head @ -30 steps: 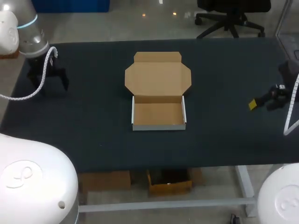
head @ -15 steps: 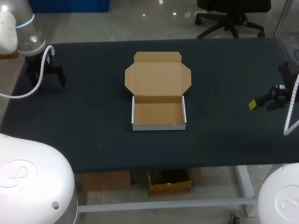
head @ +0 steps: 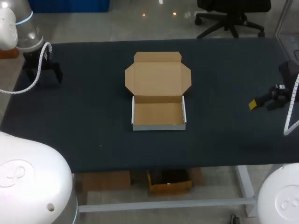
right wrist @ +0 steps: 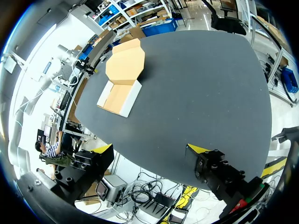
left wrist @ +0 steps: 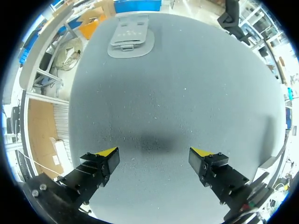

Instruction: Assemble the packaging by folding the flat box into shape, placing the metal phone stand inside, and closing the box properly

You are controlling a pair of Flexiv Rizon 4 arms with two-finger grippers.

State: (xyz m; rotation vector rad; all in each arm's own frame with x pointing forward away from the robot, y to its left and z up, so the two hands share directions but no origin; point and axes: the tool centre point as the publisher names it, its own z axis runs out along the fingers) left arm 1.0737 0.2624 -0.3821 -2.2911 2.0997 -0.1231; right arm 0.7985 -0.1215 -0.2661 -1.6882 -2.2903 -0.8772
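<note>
One open-lidded box [head: 159,114] on the desk [head: 93,116], brown inside; left tool [left wrist: 153,152] and right tool [right wrist: 149,148] wide open, nothing in either.

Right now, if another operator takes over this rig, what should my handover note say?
Left gripper: open, empty, over the left end of the table.
Right gripper: open, empty, near the table's right edge.
Brown cardboard box: mid-table, tray folded up, lid lying open, nothing inside.
Grey metal phone stand: flat on the table, ahead of the left gripper.
Done: folding. Left: put the stand in, close the lid.
</note>
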